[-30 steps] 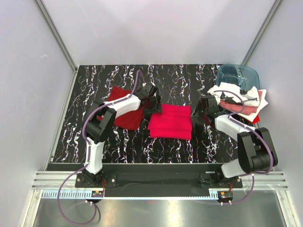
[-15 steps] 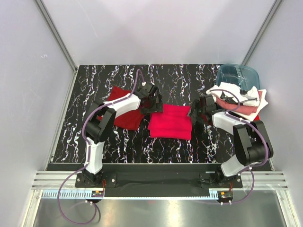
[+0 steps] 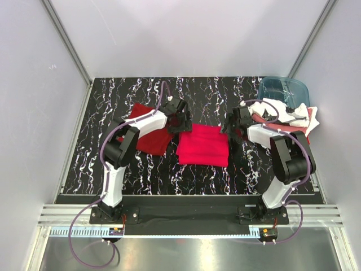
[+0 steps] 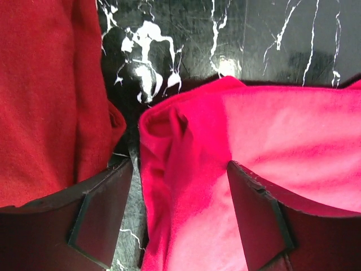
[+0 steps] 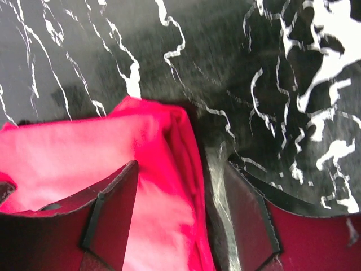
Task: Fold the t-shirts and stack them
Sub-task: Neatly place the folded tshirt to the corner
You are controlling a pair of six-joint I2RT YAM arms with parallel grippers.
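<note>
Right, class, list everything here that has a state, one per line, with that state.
bright crimson cloth t-shirt: folded, lying flat.
darker red cloth t-shirt: folded, flat, not stacked.
heap of white, pink and red shirts: unfolded, crumpled.
translucent teal plastic tub: heap lying against it.
left gripper: open, astride crimson t-shirt's corner.
right gripper: open, astride another corner.

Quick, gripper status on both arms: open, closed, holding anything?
Left gripper: open, fingers straddling a far corner of the crimson t-shirt, not clamped on it.
Right gripper: open, fingers straddling the other far corner, not clamped on it.
</note>
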